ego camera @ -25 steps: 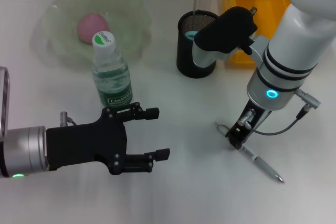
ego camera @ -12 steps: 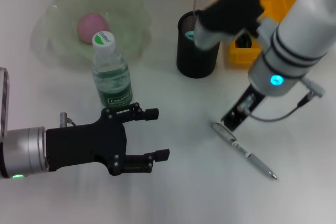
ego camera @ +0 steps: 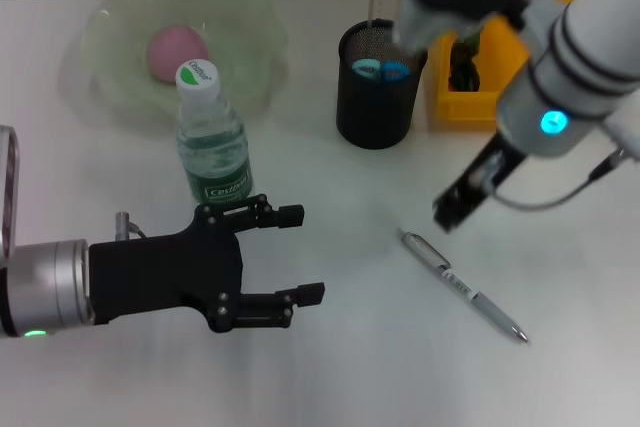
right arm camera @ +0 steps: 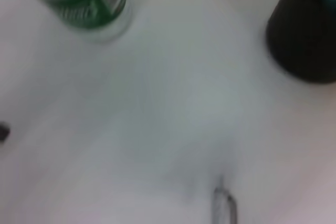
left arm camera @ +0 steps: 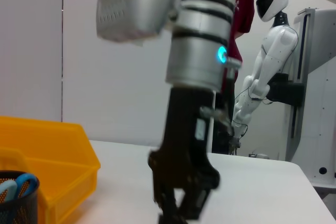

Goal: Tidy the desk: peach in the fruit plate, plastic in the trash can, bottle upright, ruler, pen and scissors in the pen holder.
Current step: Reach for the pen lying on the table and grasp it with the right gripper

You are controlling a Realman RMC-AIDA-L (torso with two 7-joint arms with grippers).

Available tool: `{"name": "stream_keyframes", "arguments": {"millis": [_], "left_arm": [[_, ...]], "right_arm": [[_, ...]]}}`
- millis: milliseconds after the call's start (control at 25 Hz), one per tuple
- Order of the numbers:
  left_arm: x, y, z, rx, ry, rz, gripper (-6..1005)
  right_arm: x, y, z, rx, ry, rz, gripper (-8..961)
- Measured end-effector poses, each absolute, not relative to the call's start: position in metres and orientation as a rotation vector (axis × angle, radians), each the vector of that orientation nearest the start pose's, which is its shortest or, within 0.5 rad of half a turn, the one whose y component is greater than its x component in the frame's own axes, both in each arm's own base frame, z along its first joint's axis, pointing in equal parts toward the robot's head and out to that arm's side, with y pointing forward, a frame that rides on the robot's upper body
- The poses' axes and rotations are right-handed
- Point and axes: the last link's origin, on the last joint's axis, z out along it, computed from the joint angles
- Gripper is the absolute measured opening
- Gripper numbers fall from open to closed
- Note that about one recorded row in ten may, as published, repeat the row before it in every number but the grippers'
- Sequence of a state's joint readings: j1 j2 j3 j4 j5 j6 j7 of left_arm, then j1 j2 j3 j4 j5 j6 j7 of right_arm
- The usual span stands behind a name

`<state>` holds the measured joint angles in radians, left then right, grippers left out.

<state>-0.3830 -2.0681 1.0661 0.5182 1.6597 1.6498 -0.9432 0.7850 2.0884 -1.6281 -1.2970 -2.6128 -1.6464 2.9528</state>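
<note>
A plain white desk (ego camera: 330, 367) fills almost the whole head view. At the upper left, a pale green fruit plate (ego camera: 255, 47) with a wavy rim is set on it. Just below the plate, an upright bottle (ego camera: 212, 142) with a green label is stood on the surface. At the upper centre, a black mesh pen holder (ego camera: 372, 107) is placed, and a yellow trash can (ego camera: 455, 97) is seen just to its right, at the upper right. At the lower right, a silver pen (ego camera: 462, 287) is laid flat, slanting down to the right, well apart from the other items.
</note>
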Motion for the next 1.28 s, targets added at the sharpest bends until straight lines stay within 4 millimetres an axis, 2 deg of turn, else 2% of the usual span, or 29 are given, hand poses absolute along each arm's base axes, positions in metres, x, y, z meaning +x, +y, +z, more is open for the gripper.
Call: {"name": "stream_keyframes", "arguments": {"millis": [80, 720, 1160, 1280], "left_arm": [[-0.263, 0.264, -0.04, -2.844, -0.197, -0.922, 816], [-0.261, 0.266, -0.041, -2.847, -0.187, -0.922, 816], [-0.261, 0.265, -0.041, -2.845, -0.191, -0.921, 816], [-0.261, 0.265, -0.041, -2.848, -0.19, -0.92, 816]], "right_arm": [[0.13, 0.339, -0.051, -2.536, 1.017, -0.783, 137], [0.151, 0.332, -0.071, -2.543, 1.091, -0.863, 443], [0.154, 0.33, -0.075, -2.54, 1.08, -0.906, 438], [0.157, 0.33, -0.075, -2.534, 1.09, -0.92, 236]]}}
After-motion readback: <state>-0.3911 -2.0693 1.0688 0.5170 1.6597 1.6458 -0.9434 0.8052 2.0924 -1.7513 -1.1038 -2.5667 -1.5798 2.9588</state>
